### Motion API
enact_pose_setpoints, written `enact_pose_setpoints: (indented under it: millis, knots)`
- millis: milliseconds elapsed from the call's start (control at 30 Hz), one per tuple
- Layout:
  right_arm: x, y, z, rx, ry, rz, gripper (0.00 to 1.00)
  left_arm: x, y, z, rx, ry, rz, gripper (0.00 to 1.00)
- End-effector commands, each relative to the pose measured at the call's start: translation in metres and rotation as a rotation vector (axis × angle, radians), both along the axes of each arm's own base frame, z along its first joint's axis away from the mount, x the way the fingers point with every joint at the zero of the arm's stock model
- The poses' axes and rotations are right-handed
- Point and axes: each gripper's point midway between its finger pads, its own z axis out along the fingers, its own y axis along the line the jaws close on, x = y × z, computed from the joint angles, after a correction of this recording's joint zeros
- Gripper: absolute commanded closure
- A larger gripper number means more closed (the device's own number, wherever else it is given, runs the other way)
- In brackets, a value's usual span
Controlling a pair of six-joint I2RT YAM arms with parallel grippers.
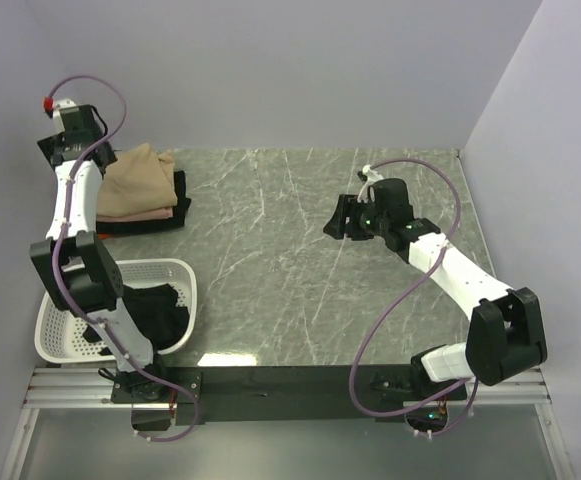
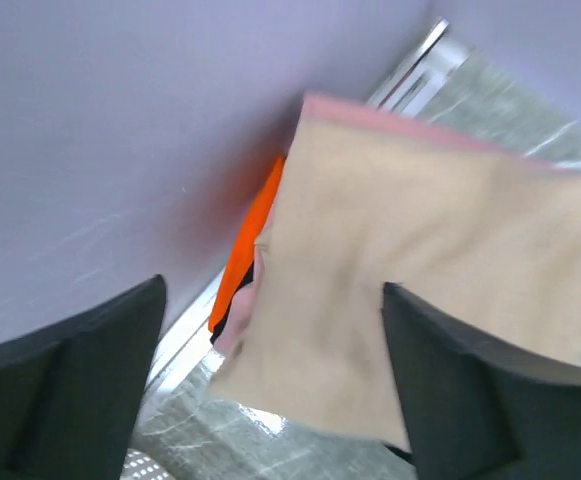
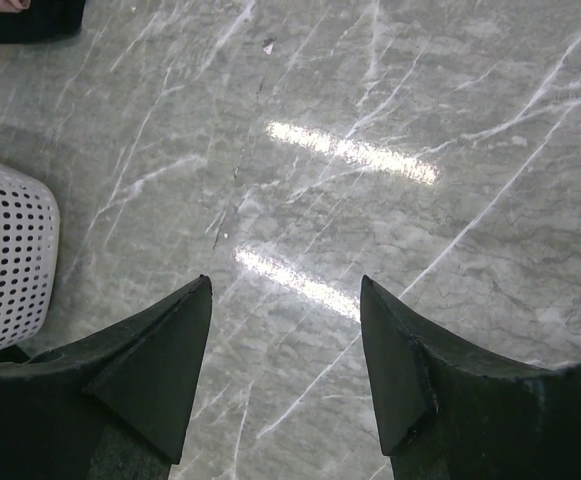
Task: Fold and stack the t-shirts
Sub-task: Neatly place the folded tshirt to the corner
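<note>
Basket (image 1: pixel 50 340) at near left, a black t-shirt (image 1: pixel 160 310) heaped inside, not yet folded. Stack at far left against the wall: tan t-shirt (image 1: pixel 135 185) on top, a pink t-shirt (image 2: pixel 390 120) edge under it, an orange t-shirt (image 2: pixel 250 250) and a black layer (image 1: pixel 181 195) lower down. The tan top lies rumpled, its edges not square with the layers below.

Step in hand, as judged: clear the stack, then fetch the basket shirt. Lift the fingers straight up so they do not snag the loose tan cloth (it would drag easily).

Left arm reaches far back into the corner. The left gripper (image 2: pixel 272 300) hangs over the tan shirt, jaws spread wide, nothing between them.

Right arm is bent, forearm angled toward table centre. The right gripper (image 3: pixel 285 300) is poised over the bare marble table (image 1: pixel 290 260), fingers well apart, empty.
</note>
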Motion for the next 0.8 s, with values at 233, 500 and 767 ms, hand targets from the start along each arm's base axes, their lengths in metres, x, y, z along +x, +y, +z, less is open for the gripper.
enact_pose_setpoints:
  millis: [233, 500, 767]
  knots:
    - [0.002, -0.005, 0.026, 0.01, -0.097, 0.002, 0.3, -0.04, -0.082, 0.13, -0.003, -0.286, -0.077, 0.01]
    - [0.003, -0.016, 0.032, -0.024, -0.129, -0.042, 0.3, -0.085, -0.212, 0.129, -0.122, -0.414, -0.32, 0.0]
    - [0.003, -0.038, 0.049, -0.054, -0.191, -0.126, 0.29, -0.125, -0.318, 0.055, -0.277, -0.391, -0.525, 0.01]
